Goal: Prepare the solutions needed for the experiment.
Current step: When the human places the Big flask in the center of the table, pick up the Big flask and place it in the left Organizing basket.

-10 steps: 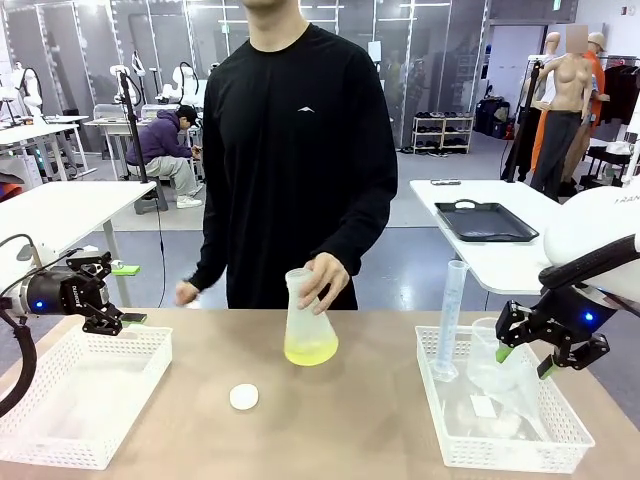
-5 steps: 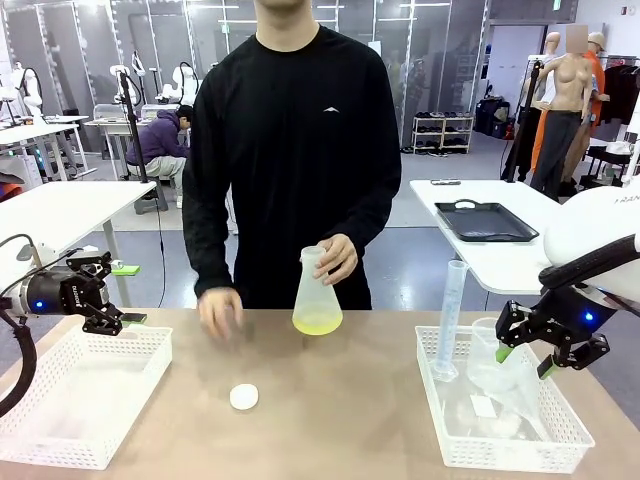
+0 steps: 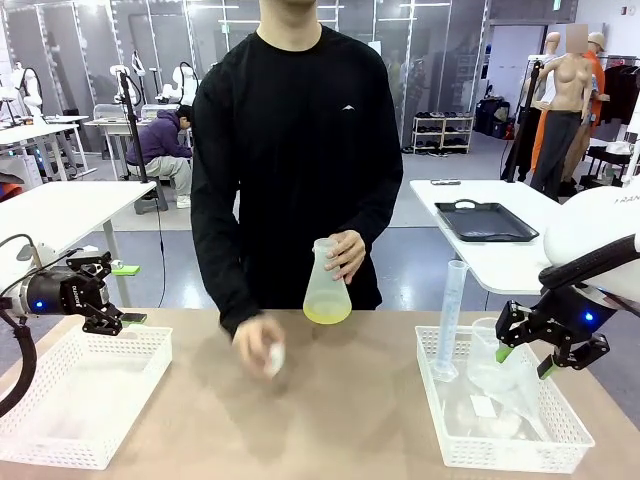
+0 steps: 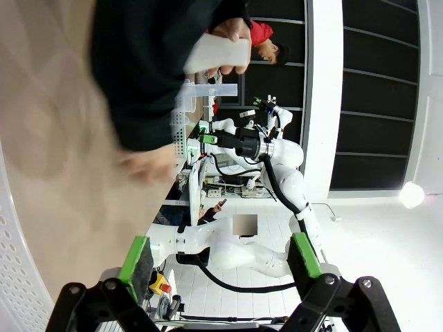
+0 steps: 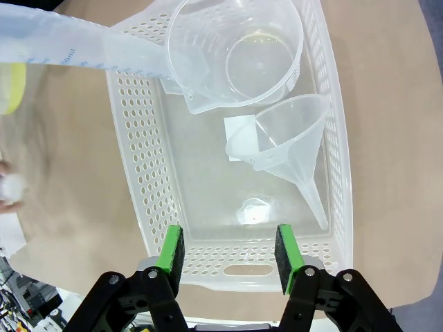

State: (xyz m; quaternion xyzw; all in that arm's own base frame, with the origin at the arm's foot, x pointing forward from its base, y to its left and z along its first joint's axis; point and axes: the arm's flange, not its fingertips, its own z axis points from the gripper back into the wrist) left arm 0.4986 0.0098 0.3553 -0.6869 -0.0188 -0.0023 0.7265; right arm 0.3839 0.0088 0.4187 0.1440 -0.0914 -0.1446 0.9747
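Note:
A person at the far side holds a translucent conical flask (image 3: 327,288) by its neck, lifted off the table. A shallow layer of pale yellow-green solution (image 3: 327,314) lies in its bottom; the right wrist view catches it as a yellow patch (image 5: 10,87). The person's other hand (image 3: 260,346), blurred, is low over the table around a small white cap (image 3: 275,358). My left gripper (image 3: 121,321) (image 4: 220,259) hangs open above the left basket (image 3: 85,425). My right gripper (image 3: 524,360) (image 5: 228,250) hangs open above the right basket (image 3: 510,445), nothing between its fingers.
The right basket (image 5: 142,149) holds a clear beaker (image 5: 235,52), a funnel (image 5: 291,149) and a tall graduated cylinder (image 3: 450,315). Nothing lies in the left basket. A side table with a black tray (image 3: 485,222) stands behind on the right.
The person raised the flask and carried it a little rightward. The free hand swept in and took the white cap from the table. Both arms stayed still.

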